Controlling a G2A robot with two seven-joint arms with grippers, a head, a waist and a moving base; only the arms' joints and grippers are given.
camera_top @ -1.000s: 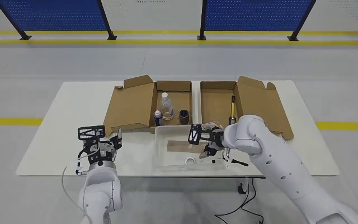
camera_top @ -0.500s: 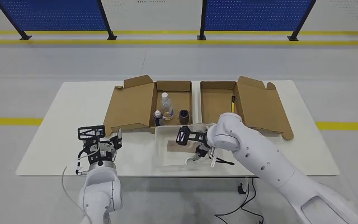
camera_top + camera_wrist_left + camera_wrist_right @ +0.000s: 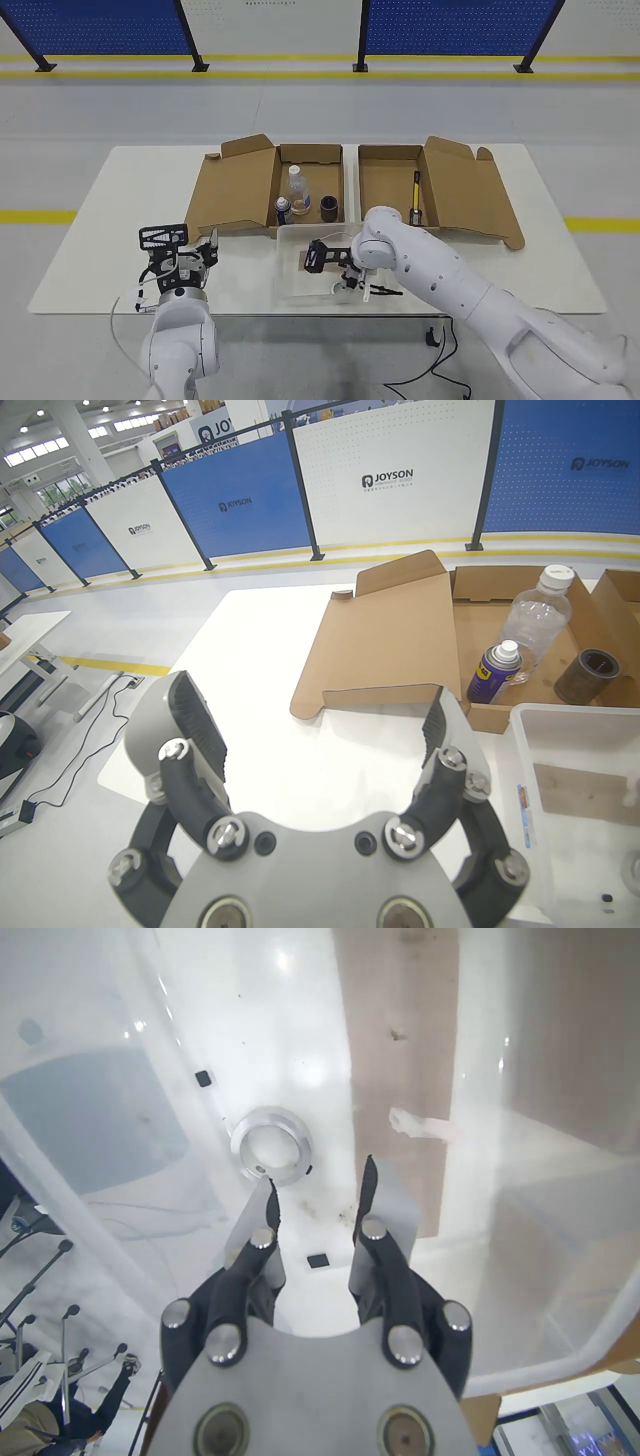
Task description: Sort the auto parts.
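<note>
The right gripper (image 3: 320, 1173) is held inside a clear rectangular plastic bin (image 3: 284, 262) at the front middle of the white table (image 3: 100, 240). Its fingers are spread apart and nothing is gripped between them. A silver metal ring (image 3: 272, 1143) is seen lying flat on the bin floor, just beside one fingertip; contact cannot be told. A small white plastic part (image 3: 425, 1127) is seen near the other fingertip, apart from it, over a brown flat strip (image 3: 400, 1043) at the bin floor. Two small black square bits (image 3: 203, 1078) are also noted on the bin floor, one near the ring and one between the fingers, closer to the gripper's base.

The left gripper (image 3: 310, 690) is held above bare table to the left of the bin, well apart from the other arm. Its fingers are spread wide and nothing is held.

Two open brown cardboard boxes are placed side by side behind the bin, flaps folded outward. In the left box (image 3: 240, 185) three items are stood upright close together: a clear plastic bottle with a white cap (image 3: 537, 625), a short blue spray can with a white cap (image 3: 495, 672) just beside it, and a dark metal cylinder sleeve (image 3: 587, 677). In the right box (image 3: 460, 190) a slim yellow-handled tool (image 3: 416, 195) is laid along one wall.
</note>
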